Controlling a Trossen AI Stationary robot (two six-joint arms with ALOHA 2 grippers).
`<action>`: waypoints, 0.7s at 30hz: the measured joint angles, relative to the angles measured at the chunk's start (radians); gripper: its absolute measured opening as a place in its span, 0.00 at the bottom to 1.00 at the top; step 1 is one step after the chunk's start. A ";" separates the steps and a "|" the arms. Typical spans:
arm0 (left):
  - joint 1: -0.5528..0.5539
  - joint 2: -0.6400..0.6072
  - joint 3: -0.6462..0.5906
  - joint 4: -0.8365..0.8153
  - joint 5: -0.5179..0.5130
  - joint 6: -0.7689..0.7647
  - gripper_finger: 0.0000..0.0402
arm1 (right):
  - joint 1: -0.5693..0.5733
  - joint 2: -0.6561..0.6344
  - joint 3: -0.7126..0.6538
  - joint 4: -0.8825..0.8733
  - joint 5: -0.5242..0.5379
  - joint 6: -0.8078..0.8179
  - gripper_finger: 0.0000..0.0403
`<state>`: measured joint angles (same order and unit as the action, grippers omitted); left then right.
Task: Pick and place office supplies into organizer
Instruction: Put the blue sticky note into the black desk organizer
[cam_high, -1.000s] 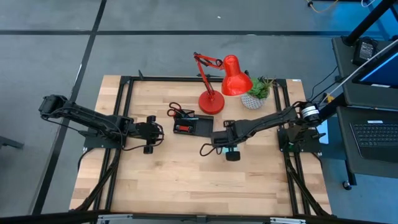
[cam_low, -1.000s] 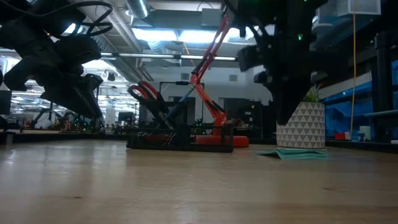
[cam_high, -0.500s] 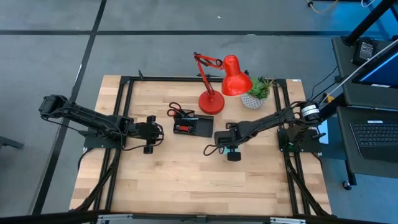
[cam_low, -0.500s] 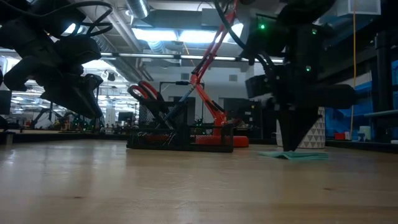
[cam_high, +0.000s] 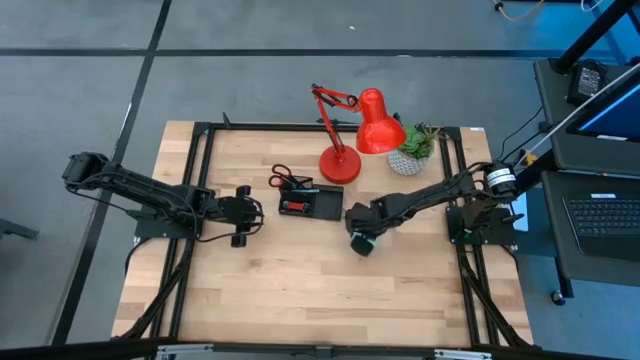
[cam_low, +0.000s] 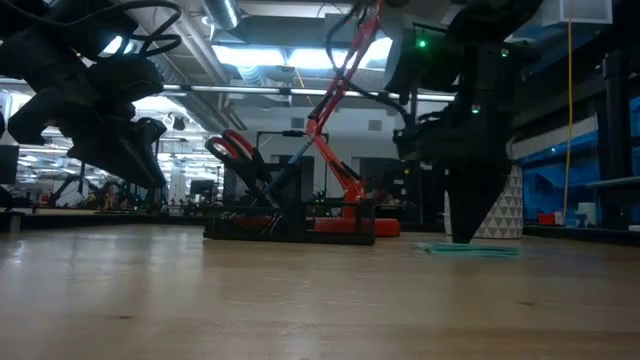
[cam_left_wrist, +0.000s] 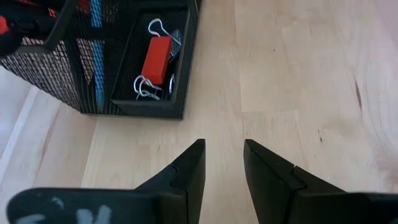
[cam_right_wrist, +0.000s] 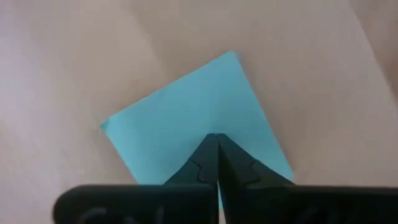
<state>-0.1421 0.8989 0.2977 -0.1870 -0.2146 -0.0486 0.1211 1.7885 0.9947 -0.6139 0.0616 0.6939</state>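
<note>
Right wrist view shows the right pincer with its two dark fingers pressed together at the tips, holding nothing, the tips pointing down at the cyan sticky-note pad that lies flat on the bench; whether the tips touch the pad cannot be told. Seen from overhead, this pincer hangs just to the right of the black organizer, near the middle of the bench. At bench height the pad shows as a thin cyan sliver under the dark pincer. Beyond it, the organizer stands with red-handled scissors upright in it, and the red desk lamp and potted plant sit behind. In the left wrist view, the left pincer hovers above the bare wood with a narrow gap between its fingers, empty, close to the organizer's low compartment, where a small red block lies among tiny clips.
</note>
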 joint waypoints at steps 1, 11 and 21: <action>0.000 0.000 0.000 0.004 0.000 0.000 0.26 | 0.000 0.000 0.000 0.003 -0.002 0.094 0.00; 0.000 0.000 0.000 0.011 0.000 0.000 0.26 | 0.013 0.002 -0.001 0.043 -0.038 0.603 0.00; -0.004 0.000 0.000 0.140 0.000 0.095 0.26 | 0.029 0.004 -0.002 0.114 -0.045 0.596 0.00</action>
<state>-0.1462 0.8989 0.2977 -0.0474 -0.2147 0.0462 0.1497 1.7924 0.9924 -0.4997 0.0162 1.2900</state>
